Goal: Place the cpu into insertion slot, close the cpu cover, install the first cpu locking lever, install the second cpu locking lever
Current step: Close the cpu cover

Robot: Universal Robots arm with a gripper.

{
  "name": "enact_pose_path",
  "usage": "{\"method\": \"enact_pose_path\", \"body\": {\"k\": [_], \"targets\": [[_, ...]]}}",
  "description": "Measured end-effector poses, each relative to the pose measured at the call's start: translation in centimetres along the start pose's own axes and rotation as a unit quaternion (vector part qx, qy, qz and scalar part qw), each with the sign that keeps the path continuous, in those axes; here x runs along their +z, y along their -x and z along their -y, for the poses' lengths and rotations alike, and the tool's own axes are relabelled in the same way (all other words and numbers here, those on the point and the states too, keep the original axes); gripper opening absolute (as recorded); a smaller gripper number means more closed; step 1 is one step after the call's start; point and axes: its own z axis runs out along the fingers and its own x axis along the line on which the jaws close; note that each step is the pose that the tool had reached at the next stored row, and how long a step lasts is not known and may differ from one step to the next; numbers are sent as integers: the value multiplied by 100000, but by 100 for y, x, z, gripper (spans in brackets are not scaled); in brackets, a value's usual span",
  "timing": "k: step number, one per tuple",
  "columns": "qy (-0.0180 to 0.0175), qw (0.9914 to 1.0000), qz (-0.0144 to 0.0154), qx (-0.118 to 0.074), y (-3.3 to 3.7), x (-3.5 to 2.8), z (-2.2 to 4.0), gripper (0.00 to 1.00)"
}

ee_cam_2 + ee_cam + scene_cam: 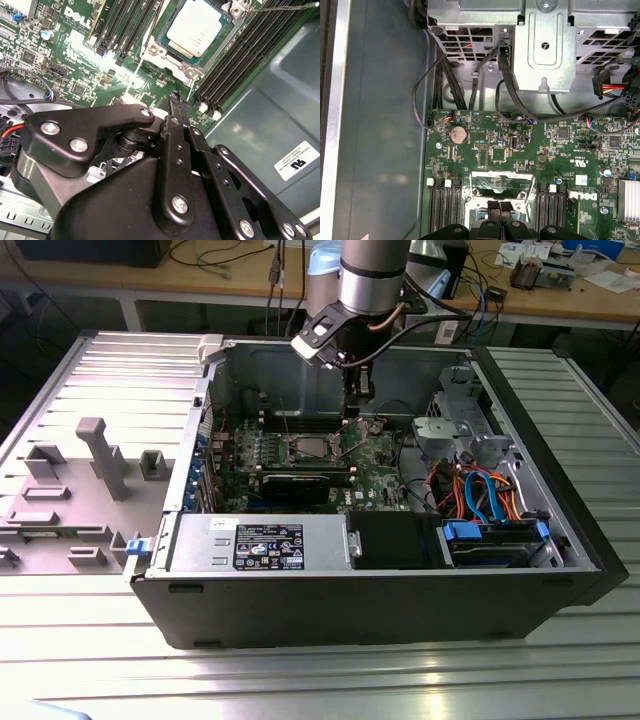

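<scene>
Your fingers (175, 107), closed together on nothing, hang near the cpu (197, 27) seated in its socket (186, 71) inside the open case (350, 610).

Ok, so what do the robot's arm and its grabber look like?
The arm is a thick, round, silver-grey tube with a pale blue cap. A small white camera box sits at its wrist, and a black cable loops beside it. The gripper is black, made of flat bars joined by silvery screws.
</scene>
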Motion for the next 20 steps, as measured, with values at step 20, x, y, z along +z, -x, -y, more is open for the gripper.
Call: {"method": "enact_pose_path", "body": {"k": [20], "targets": [[-1,100000,1,1,5,2,-106,11]]}}
